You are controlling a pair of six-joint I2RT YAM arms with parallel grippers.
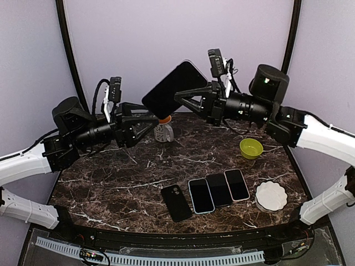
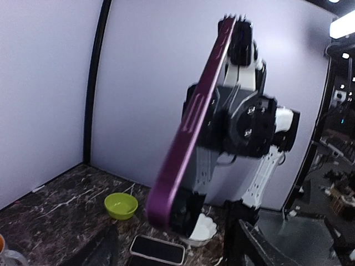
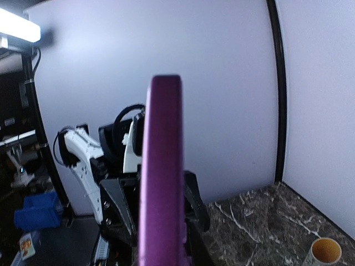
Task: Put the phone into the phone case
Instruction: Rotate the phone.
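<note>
Dark marble tabletop (image 1: 105,177) lies mostly bare across the left half of the overhead frame, while a row of four phones or cases (image 1: 219,189), a green bowl (image 1: 251,148) and a white dish (image 1: 271,195) sit toward its right and near edge. High above it at upper centre, my right gripper (image 1: 180,97) is clamped on the lower right edge of the purple-rimmed phone (image 1: 175,88), which hangs tilted in free air before the back wall. My left gripper (image 1: 155,119) sits just below the phone's lower left corner, fingers spread and off it.
</note>
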